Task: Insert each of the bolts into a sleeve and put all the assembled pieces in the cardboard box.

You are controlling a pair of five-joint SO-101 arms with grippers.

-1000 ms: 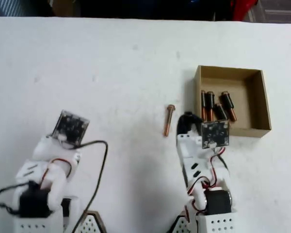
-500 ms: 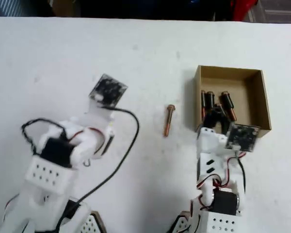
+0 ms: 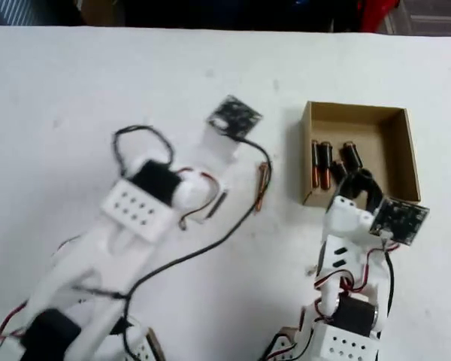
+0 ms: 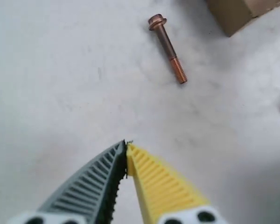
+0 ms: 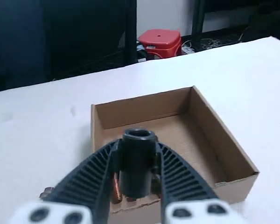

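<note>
Left gripper point(image 4: 126, 144): swung from lower left to frame centre, closed, empty; bolt point(image 3: 260, 188) just beyond, flat, long axis up-down the frame. Right gripper point(image 5: 137, 154): shifted right, clamps sleeve point(image 5: 138, 161) upright over box point(image 5: 144, 105), centre right

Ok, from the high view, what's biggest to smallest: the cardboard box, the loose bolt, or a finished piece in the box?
1. the cardboard box, by far.
2-3. finished piece and loose bolt: about equally long; the piece is fatter, but a cable crosses the bolt, so I won't rank them.
</note>
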